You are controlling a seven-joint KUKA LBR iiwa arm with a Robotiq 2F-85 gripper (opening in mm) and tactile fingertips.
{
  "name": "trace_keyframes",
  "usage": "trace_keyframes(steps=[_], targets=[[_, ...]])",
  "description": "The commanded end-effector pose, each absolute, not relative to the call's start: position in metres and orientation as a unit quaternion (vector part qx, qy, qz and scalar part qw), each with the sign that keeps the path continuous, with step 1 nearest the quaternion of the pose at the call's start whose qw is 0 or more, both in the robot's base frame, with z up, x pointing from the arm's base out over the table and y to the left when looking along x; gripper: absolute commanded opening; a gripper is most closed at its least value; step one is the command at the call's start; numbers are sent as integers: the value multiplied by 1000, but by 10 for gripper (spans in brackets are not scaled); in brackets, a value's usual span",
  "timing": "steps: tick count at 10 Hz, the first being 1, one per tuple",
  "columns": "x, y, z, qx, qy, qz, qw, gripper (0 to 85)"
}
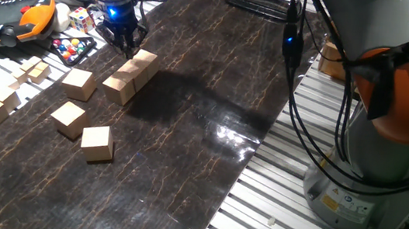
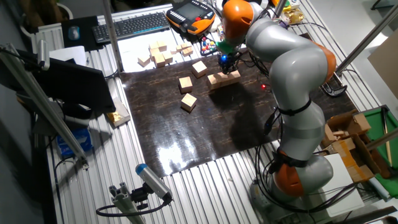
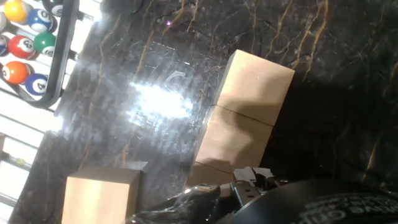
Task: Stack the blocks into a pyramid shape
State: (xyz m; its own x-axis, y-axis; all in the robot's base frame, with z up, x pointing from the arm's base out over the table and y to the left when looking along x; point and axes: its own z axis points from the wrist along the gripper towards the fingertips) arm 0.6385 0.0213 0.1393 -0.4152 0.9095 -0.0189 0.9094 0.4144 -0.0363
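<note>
Your gripper (image 1: 125,41) hovers at the upper left of the frame, over the middle of a row of blocks (image 1: 129,76); you can't tell whether its fingers are parted. Three loose blocks (image 1: 97,143) lie lower left on the dark mat (image 1: 184,151).

In the hand view the gripper's (image 3: 249,186) fingers are mostly hidden behind its dark body, which also covers the nearest block (image 3: 208,174) of the row.

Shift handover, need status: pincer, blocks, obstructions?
Pincer over block row, jaw state unclear. Three loose blocks on mat. No second tier. Nothing in the way.
</note>
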Motion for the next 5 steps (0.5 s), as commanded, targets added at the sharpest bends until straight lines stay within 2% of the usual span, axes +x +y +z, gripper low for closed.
trace_keyframes(steps=[1,5], targets=[[639,21,139,-542,-840,21,3,7],[636,21,142,-541,-841,20,3,7]])
